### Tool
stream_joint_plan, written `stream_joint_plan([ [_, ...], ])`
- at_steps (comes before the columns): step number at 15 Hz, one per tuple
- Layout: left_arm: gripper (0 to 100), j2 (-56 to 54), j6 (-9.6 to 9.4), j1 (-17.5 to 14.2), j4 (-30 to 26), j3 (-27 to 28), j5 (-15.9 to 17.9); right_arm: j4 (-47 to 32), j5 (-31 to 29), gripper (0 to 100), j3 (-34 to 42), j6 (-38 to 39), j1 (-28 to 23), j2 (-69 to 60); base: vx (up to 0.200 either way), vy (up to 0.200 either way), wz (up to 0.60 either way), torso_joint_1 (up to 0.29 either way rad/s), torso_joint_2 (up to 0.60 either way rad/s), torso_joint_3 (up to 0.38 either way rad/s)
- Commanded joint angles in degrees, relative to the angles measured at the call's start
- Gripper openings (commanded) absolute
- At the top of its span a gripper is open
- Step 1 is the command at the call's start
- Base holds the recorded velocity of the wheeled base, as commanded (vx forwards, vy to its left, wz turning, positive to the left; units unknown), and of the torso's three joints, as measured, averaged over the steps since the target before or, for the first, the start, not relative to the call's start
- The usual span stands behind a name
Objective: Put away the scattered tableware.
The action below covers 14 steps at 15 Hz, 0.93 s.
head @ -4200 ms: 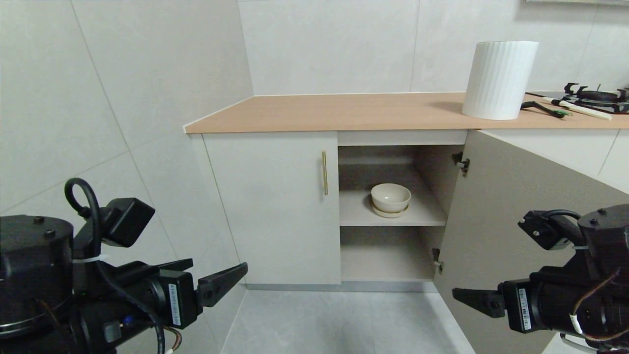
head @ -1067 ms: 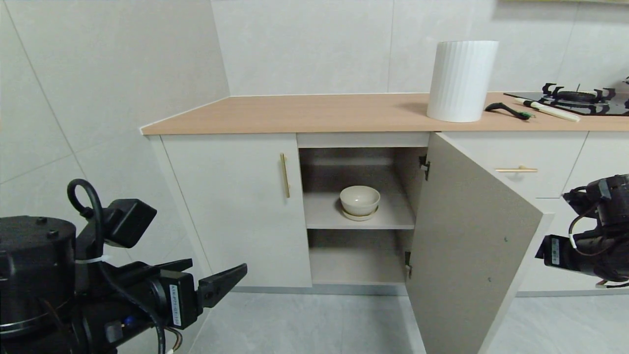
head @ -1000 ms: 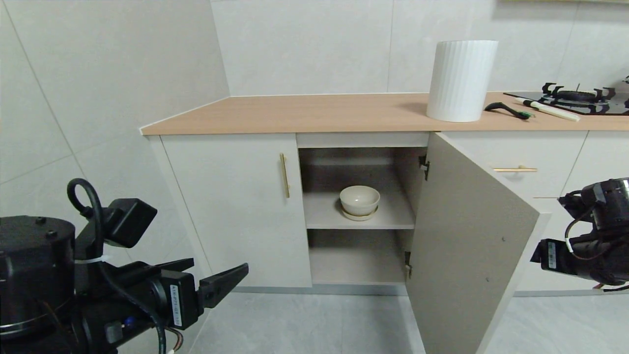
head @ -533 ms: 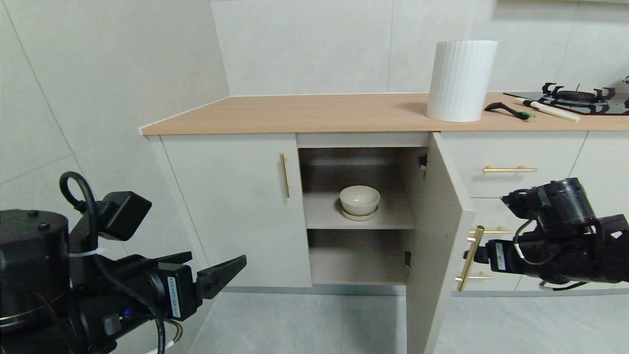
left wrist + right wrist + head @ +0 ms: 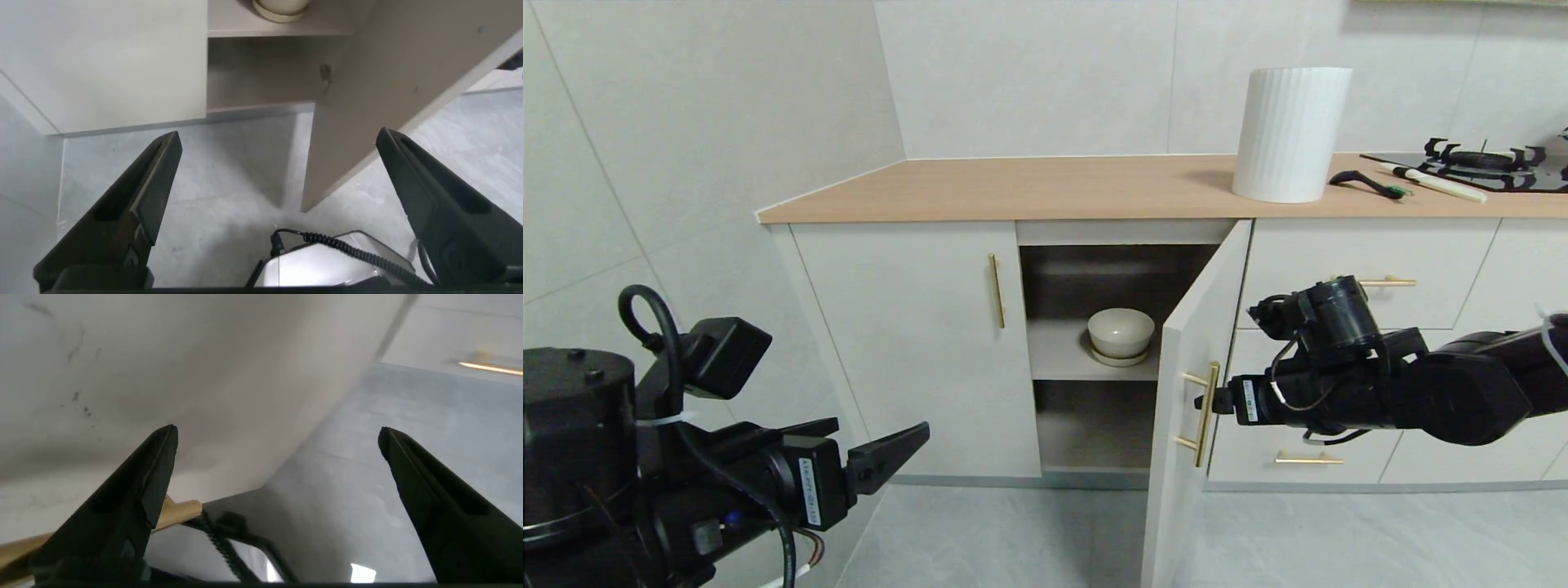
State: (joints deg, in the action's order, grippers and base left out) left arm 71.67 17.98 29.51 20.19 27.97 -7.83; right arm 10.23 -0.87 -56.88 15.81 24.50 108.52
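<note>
A cream bowl (image 5: 1121, 329) sits on a small plate (image 5: 1120, 357) on the upper shelf of the open cabinet, and the bowl's base (image 5: 282, 8) also shows in the left wrist view. The cabinet's right door (image 5: 1192, 392) stands roughly half open. My right gripper (image 5: 1203, 402) is open, its tips against the door's outer face beside the gold handle (image 5: 1204, 412). The door face (image 5: 204, 376) spreads close before the right gripper (image 5: 278, 469). My left gripper (image 5: 882, 441) hangs low at the left, open and holding nothing, well short of the cabinet (image 5: 278, 163).
On the wooden counter (image 5: 1029, 188) stand a tall white ribbed container (image 5: 1290, 135), a black peeler (image 5: 1368, 183), a white-handled utensil (image 5: 1431, 181) and a gas hob (image 5: 1486, 159). Drawers with gold handles (image 5: 1372, 282) are right of the door. The left door (image 5: 915, 343) is closed.
My right arm has swung leftward against the door, turning it from wide open to about half open. The left arm has barely moved. The head camera shifted earlier on.
</note>
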Motion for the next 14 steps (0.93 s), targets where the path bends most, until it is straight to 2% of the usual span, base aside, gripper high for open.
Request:
stream_joint_plan([
  [1, 100, 0.8, 0.12, -0.1, 0.0, -0.2, 0.0, 0.6, 0.3, 100, -1.0, 0.1, 0.2, 3.2, 0.0, 0.0, 0.0, 0.0, 0.0, 0.0],
  [7, 100, 0.9, -0.05, -0.2, -0.1, -0.3, -0.1, 3.9, 0.2, 100, -0.9, 1.5, 0.2, 4.8, 0.0, 0.0, 0.0, 0.0, 0.0, 0.0],
  [12, 100, 1.2, -0.14, -0.2, -0.1, -0.2, 0.0, 4.1, 0.3, 100, -1.0, 3.9, 1.6, 5.3, 0.2, 0.0, 0.0, 0.0, 0.0, 0.002],
  [14, 100, 1.4, -0.14, -0.2, -0.1, -0.3, 0.0, 4.3, 0.3, 100, -1.3, 5.1, 2.1, 5.4, 0.0, 0.0, 0.0, 0.0, 0.0, 0.0],
])
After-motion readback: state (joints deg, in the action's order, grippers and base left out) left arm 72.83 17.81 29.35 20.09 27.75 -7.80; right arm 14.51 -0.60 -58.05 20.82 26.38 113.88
